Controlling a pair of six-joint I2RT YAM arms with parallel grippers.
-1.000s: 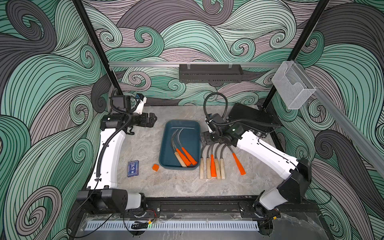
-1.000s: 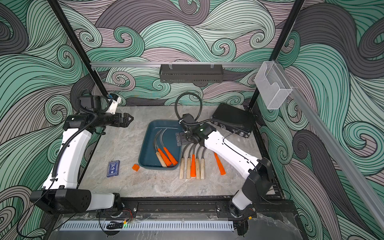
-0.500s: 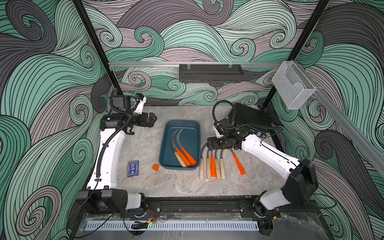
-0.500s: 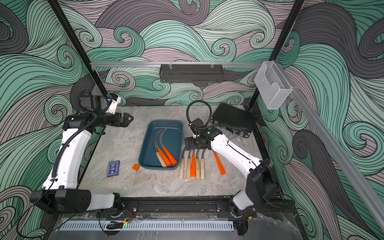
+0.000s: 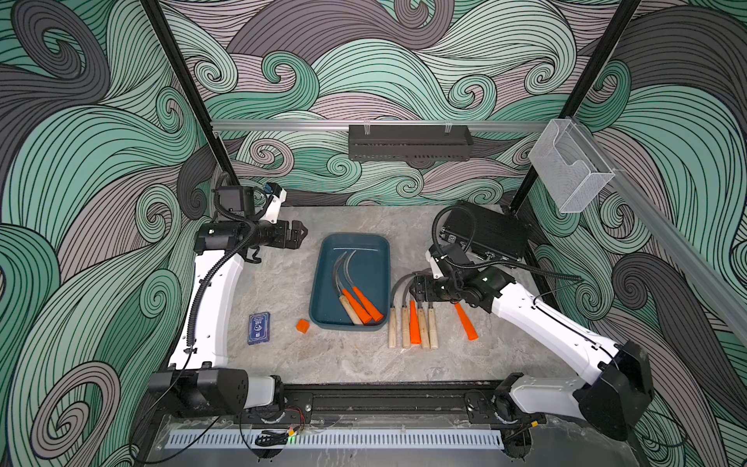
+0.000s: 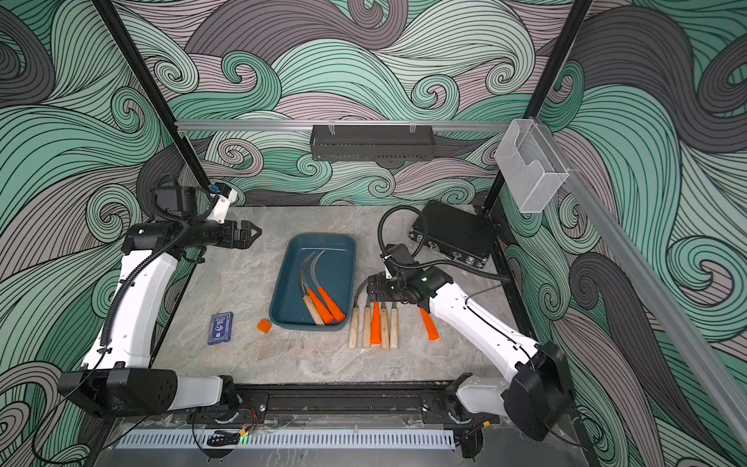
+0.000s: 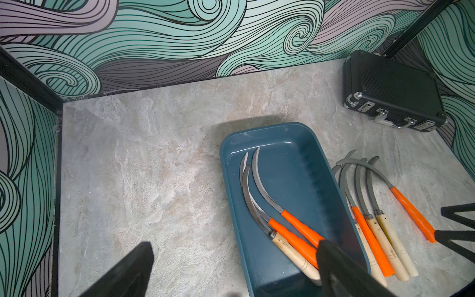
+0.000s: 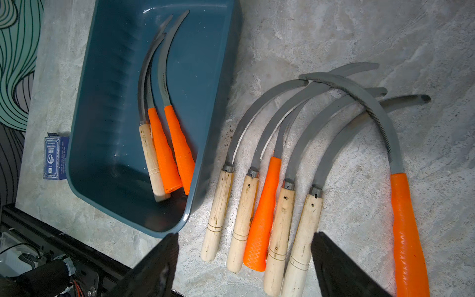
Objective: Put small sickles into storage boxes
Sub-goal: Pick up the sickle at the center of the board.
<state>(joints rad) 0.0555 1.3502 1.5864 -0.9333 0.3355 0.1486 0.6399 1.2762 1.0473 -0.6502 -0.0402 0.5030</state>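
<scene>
While three sickles (image 5: 355, 299) lie in the tray (image 5: 372, 275), six wait on the surface (image 5: 275, 291).
The left end effector (image 5: 301, 234) hangs wide and empty. Just right of the tray, five sickles (image 5: 412, 327) lie side by side, blades crossing beneath the wide, empty right end effector (image 5: 416, 291); an orange-handled sickle (image 5: 467, 323) lies apart. They look light, stiff and snag-prone: take a handle.

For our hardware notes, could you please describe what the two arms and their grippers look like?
The left arm and right arm have white shells, black joints and black ribbed cables. The left gripper and right gripper are black.
</scene>
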